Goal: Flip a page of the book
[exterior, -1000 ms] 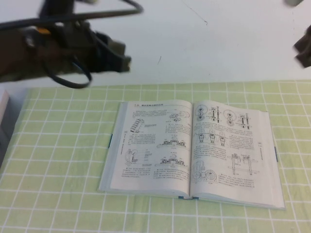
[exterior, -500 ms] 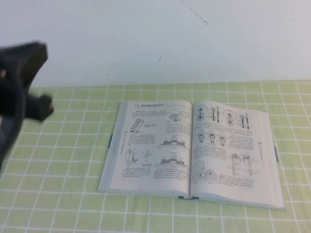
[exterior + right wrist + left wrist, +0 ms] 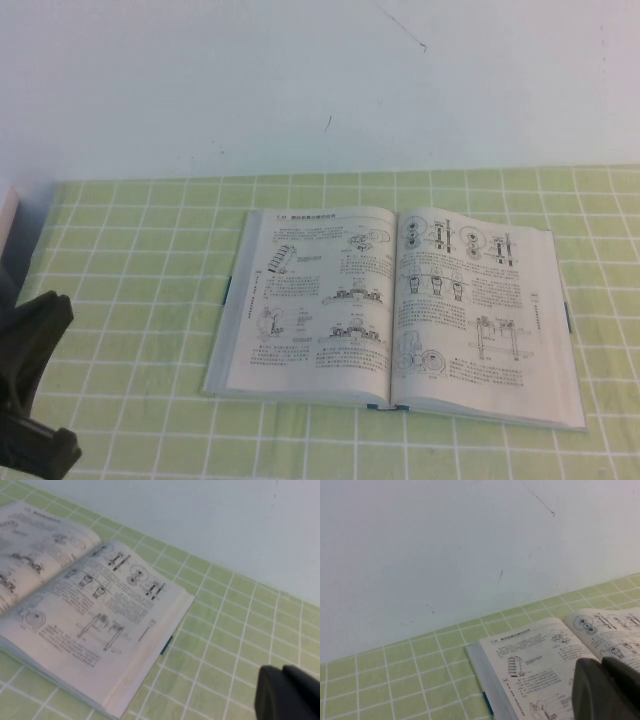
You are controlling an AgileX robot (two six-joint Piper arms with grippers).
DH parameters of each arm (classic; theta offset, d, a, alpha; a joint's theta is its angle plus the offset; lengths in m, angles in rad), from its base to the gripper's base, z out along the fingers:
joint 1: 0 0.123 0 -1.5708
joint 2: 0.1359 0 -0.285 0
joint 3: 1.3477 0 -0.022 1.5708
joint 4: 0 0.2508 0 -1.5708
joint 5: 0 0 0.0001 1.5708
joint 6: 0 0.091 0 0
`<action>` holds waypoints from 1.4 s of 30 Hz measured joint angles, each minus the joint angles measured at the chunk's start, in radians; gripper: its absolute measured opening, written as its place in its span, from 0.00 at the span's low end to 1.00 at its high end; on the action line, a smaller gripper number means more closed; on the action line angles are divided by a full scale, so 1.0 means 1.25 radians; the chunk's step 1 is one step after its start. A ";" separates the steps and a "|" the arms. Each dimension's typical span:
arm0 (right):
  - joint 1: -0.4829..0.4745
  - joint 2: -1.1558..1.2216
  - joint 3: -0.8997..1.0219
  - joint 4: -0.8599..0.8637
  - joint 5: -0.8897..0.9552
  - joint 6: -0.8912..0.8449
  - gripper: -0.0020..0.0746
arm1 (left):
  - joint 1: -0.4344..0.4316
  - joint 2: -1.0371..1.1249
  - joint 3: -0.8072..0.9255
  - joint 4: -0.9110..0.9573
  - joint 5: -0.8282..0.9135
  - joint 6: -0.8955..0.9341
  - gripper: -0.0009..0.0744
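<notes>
The book (image 3: 400,305) lies open and flat on the green checked cloth. It also shows in the left wrist view (image 3: 535,665) and the right wrist view (image 3: 85,605). Its left leaf (image 3: 320,300) and right leaf (image 3: 480,310) both show mechanical drawings. I cannot tell which leaf is the page. My left gripper (image 3: 601,661) is shut and empty, held back from the book's left leaf. My right gripper (image 3: 281,669) is shut and empty, over the cloth to the right of the book. It is out of the high view.
My left arm (image 3: 30,400) shows as a dark shape at the near left corner. The green checked cloth (image 3: 130,300) covers the table up to a white wall (image 3: 320,80) behind. A pale object (image 3: 5,215) stands at the far left edge.
My left arm has swung from the upper left, down the left side, to the near left corner. The right arm has left the upper right corner of view. The book has not moved.
</notes>
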 joint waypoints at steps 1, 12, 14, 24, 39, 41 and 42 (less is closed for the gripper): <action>0.000 -0.019 0.024 0.000 -0.004 0.002 0.02 | 0.000 -0.002 0.003 -0.002 -0.005 0.002 0.01; 0.000 -0.067 0.083 0.000 0.025 0.008 0.02 | 0.000 -0.003 0.004 -0.005 -0.069 0.005 0.01; 0.000 -0.067 0.083 0.000 0.047 0.008 0.02 | 0.000 -0.003 0.004 -0.005 -0.071 0.006 0.01; 0.000 -0.067 0.084 0.000 0.085 0.009 0.02 | 0.000 -0.003 0.004 -0.005 -0.039 0.006 0.01; 0.000 -0.067 0.084 0.000 0.086 0.009 0.02 | 0.000 -0.003 0.004 -0.015 0.081 -0.009 0.01; 0.000 -0.067 0.084 0.000 0.086 0.009 0.02 | 0.000 -0.003 0.004 -0.010 0.088 -0.009 0.01; 0.000 -0.067 0.084 0.000 0.086 0.009 0.02 | 0.000 -0.003 0.005 -0.008 0.088 -0.009 0.01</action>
